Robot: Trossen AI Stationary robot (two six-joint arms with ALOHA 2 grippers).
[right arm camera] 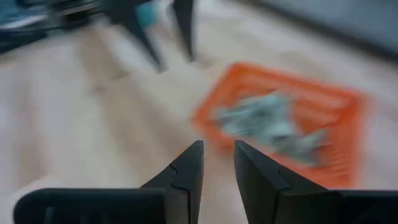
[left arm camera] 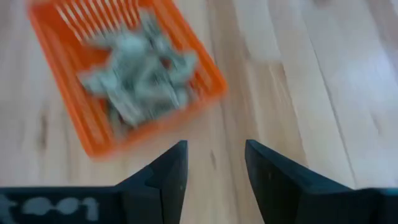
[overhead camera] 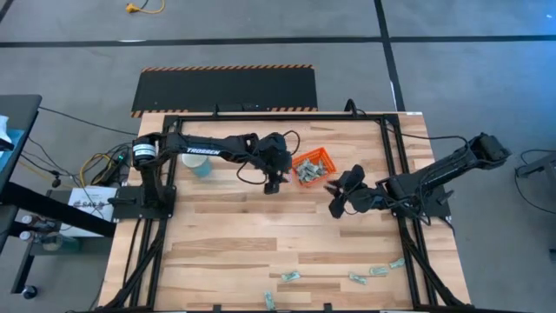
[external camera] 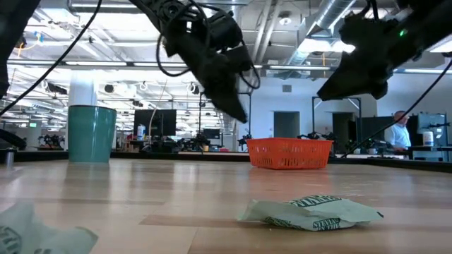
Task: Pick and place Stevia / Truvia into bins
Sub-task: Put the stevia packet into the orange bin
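The orange bin (overhead camera: pixel 313 165) stands at the table's far middle, with several green-and-white Stevia packets (left arm camera: pixel 140 74) heaped inside it. Just to the left of the bin my left gripper (left arm camera: pixel 214 165) hangs open above bare wood, slanting down, with nothing between its fingers. To the bin's near right my right gripper (right arm camera: pixel 217 163) stands open over the wood, facing the bin (right arm camera: pixel 286 127), also holding nothing. More packets (overhead camera: pixel 379 270) lie flat on the table along its near edge, and one (external camera: pixel 311 212) shows close up in the low view.
A teal cup (overhead camera: pixel 199 164) stands at the far left, beside the left arm. Loose packets (overhead camera: pixel 289 276) are scattered by the near edge. Black frame rails (overhead camera: pixel 395 165) run along the table's sides. The wood between the bin and the near packets is bare.
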